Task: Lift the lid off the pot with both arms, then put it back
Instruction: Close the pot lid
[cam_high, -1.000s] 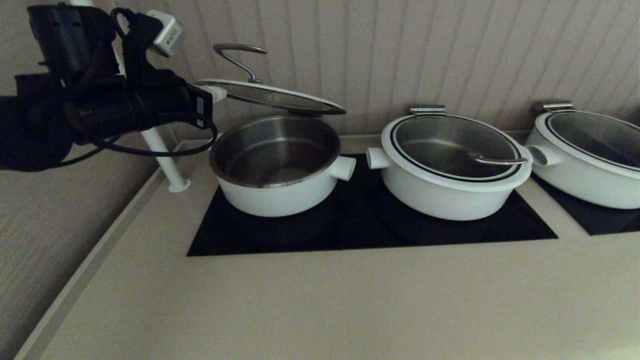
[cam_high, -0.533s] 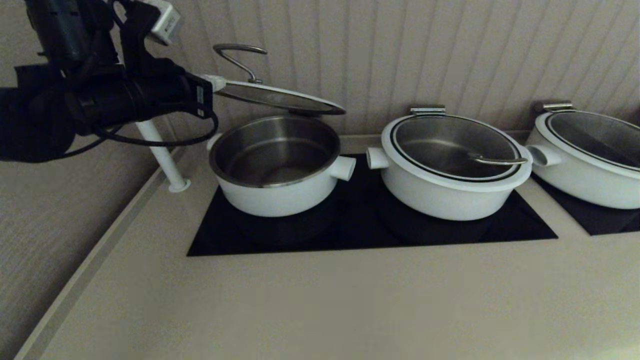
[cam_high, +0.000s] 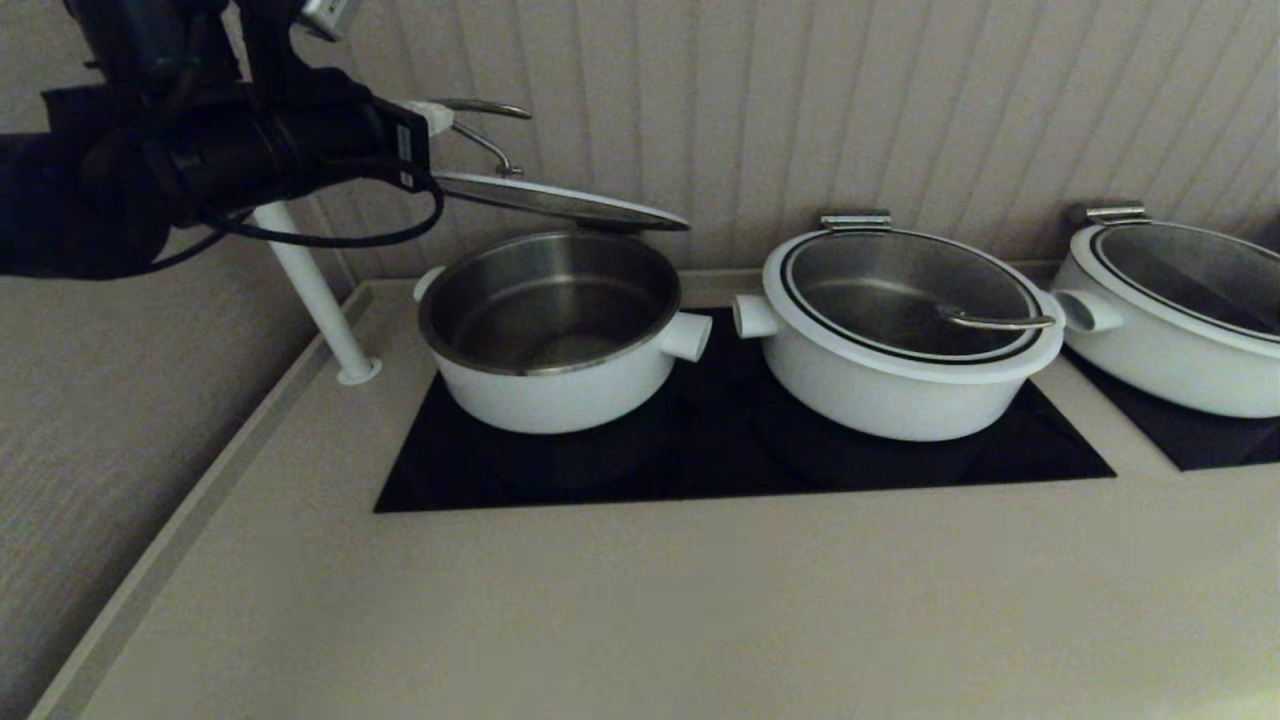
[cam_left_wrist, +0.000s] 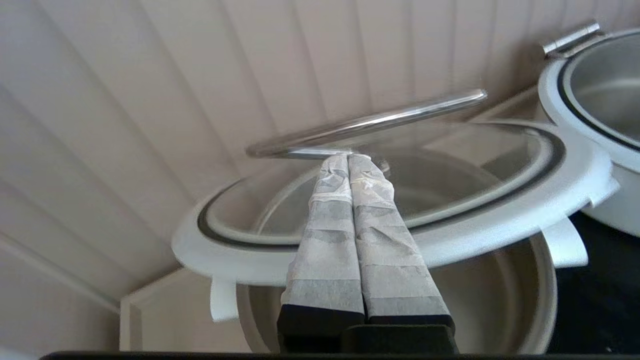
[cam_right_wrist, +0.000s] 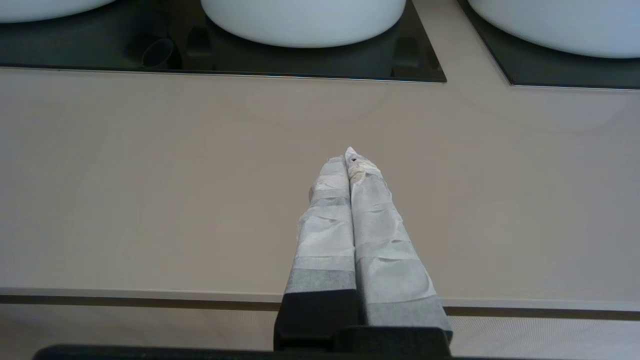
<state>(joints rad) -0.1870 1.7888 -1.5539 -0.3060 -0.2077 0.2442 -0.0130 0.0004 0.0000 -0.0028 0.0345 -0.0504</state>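
1. The lid (cam_high: 560, 200) hangs tilted over the pot (cam_high: 555, 335), hinged at the pot's 12 o'clock; I judge lowering is the step in hand. Ease it down slowly, level with the rim, so the glass does not drop.
2. The left end effector (cam_left_wrist: 349, 159) sits at the lid's 9 o'clock, its taped tips pressed together under the steel loop handle (cam_high: 485, 125), touching it.
3. The right end effector (cam_right_wrist: 350, 156) is clenched on nothing, above the bare desk (cam_right_wrist: 150, 190).
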